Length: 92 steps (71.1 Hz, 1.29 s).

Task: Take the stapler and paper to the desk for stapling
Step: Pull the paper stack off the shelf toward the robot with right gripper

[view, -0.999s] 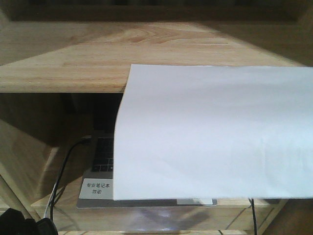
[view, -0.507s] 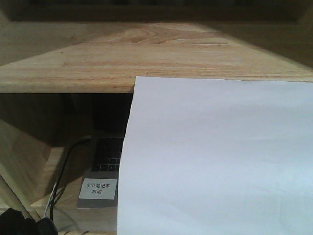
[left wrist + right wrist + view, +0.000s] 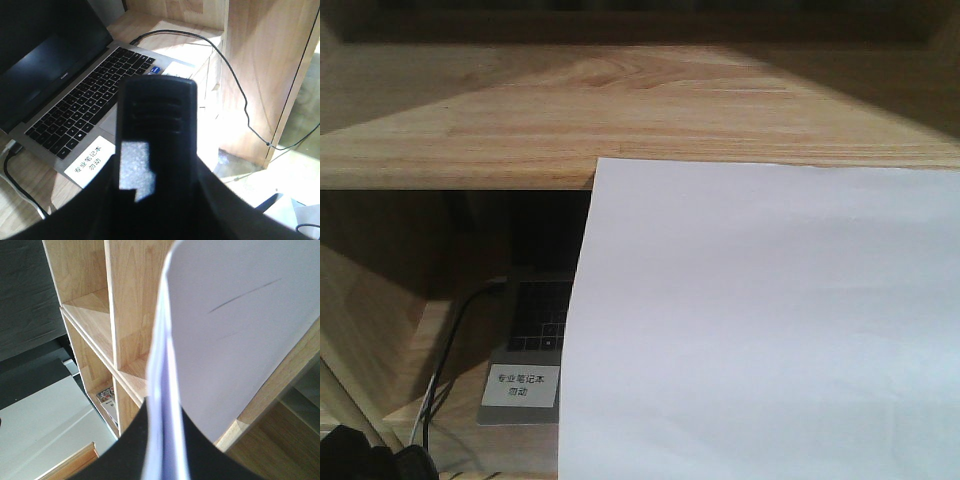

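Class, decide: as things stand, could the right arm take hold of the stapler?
Probably not. The right gripper is clamped on the paper, so it is occupied, and the stapler appears held in the left gripper.

Paper (image 3: 760, 320) is reading plain white, one faint grey streak. Shelf board (image 3: 570, 110) is showing light wood with wavy grain. Laptop (image 3: 85, 100) is showing silver body, black keys. Label (image 3: 87, 161) is showing white with black characters. Stapler (image 3: 155, 110) is showing black, ribbed, pale glinting patch.
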Motion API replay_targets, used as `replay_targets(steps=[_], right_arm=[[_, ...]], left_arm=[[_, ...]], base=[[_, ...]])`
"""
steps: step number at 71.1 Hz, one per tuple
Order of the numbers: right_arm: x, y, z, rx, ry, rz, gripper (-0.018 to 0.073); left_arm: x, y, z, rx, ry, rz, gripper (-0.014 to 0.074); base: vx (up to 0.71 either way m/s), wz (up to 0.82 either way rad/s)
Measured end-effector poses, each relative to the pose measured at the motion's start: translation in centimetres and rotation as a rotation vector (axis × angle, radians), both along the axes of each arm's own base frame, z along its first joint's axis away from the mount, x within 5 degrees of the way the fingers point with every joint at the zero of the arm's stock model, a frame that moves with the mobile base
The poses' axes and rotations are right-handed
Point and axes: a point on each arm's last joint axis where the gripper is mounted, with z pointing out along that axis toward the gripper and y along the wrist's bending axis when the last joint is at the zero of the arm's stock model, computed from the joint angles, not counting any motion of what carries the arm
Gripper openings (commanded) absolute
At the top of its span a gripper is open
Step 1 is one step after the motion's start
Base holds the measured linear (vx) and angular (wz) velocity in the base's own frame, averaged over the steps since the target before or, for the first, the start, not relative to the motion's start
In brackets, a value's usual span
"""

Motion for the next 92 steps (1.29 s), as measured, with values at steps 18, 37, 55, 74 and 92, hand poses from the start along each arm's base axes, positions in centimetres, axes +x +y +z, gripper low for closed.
replay_targets(steps=[18,37,55,74,92], right_arm=[[0.00,0.01,-0.01,-0.002,0.000,0.000,-0.0008],[0.00,0.01,-0.01,-0.002,0.000,0.000,-0.0008],[0.00,0.02,-0.01,-0.003,0.000,0.000,-0.0008],[0.00,0.02,-0.01,-0.004,0.000,0.000,-0.0008],[0.00,0.02,-0.01,-0.004,0.000,0.000,-0.0008]], left_arm=[[0.00,0.00,0.00,0.000,0.000,0.000,-0.0006],[0.00,0.00,0.00,0.000,0.000,0.000,-0.0006],[0.01,0.00,0.01,-0.001,-0.001,0.001,-0.0006],[0.01,0.00,0.01,-0.001,-0.001,0.001,-0.0006],[0.01,0.00,0.01,-0.001,-0.001,0.001,-0.0006]], base=[[0.00,0.00],[-0.01,0.00],[-0.08,0.04],[-0.17,0.02],[-0.21,-0.07]])
